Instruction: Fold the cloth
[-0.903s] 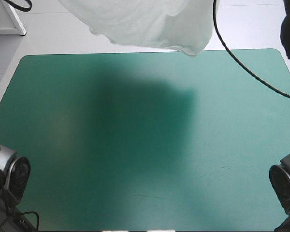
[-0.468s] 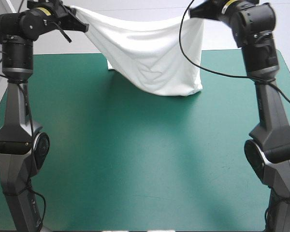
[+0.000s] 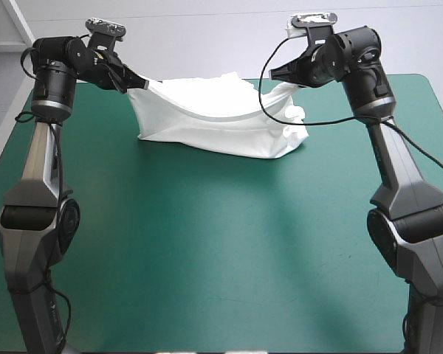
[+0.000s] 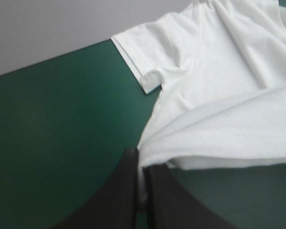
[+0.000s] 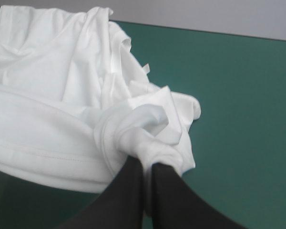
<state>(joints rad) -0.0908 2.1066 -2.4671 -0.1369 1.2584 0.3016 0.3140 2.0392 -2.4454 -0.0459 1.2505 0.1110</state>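
Note:
The white T-shirt (image 3: 218,122) is stretched between both grippers near the table's far edge, its lower part resting crumpled on the teal-green cover. My left gripper (image 3: 133,82) is shut on one corner of the T-shirt (image 4: 219,109), with a sleeve lying on the cover ahead of it. My right gripper (image 3: 279,80) is shut on a bunched corner of the T-shirt (image 5: 52,95). In both wrist views the black fingers (image 4: 155,191) (image 5: 133,186) meet in a narrow arch with cloth pinched between them.
The teal-green cover (image 3: 221,243) stretches bare from the T-shirt to the near edge. Its far edge runs just behind the cloth. A black cable (image 3: 332,122) hangs from the right wrist across the T-shirt's right end.
Both arms have come down from high above the table. The T-shirt, earlier hanging in the air, now has its lower part lying on the cover near the far edge.

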